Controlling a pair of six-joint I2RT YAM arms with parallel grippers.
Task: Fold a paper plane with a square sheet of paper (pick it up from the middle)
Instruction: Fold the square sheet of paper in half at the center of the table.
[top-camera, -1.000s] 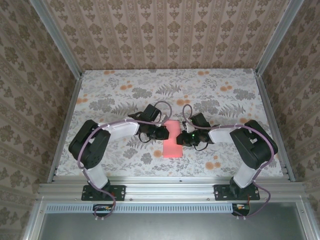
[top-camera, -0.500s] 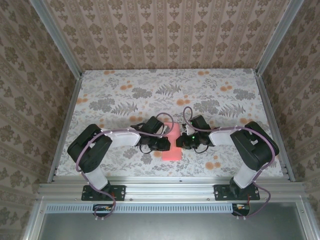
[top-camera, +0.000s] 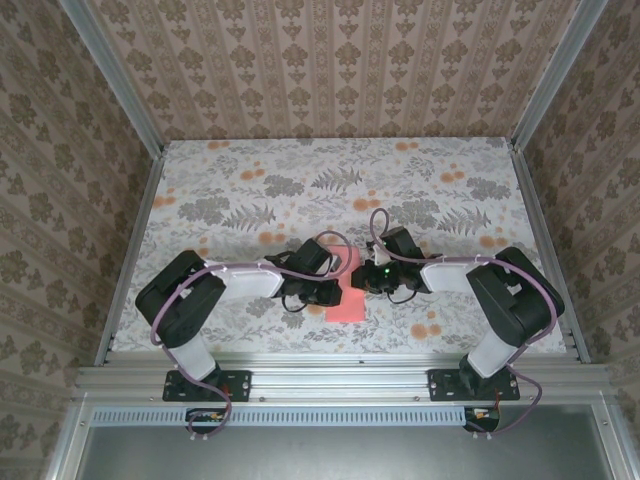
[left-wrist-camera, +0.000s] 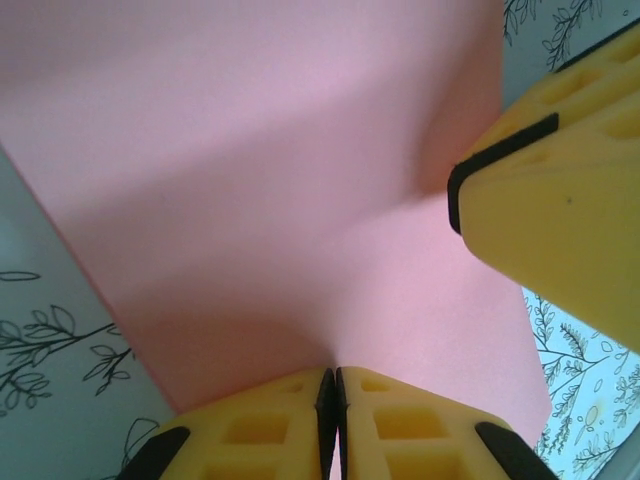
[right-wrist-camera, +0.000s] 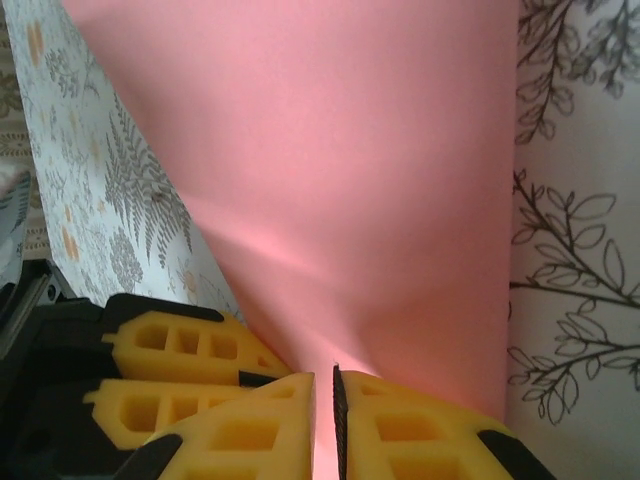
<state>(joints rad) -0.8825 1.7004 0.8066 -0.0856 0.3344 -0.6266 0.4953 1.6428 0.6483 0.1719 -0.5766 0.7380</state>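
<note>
Pink square sheet of paper (top-camera: 346, 301) lies between left fingers (left-wrist-camera: 262, 432) and right fingers (right-wrist-camera: 402, 432), both pinching it.

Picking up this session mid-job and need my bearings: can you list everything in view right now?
salmon-pink sheet of thin paper: one, salmon pink, near middle of the table, pinched between both grippers
floral-print table cover: one, pale with grey leaves and orange flowers, across the tabletop
patterned wallpaper walls: three, beige with brown motifs, left, far and right sides
aluminium frame rail: one, silver, near edge by the arm bases
left gripper: one, yellow fingers, shut on the sheet's left side
right gripper: one, yellow fingers, shut on the sheet's right side
left arm and right arm: two, black and white with purple cables, reaching inward from the near edge
</note>
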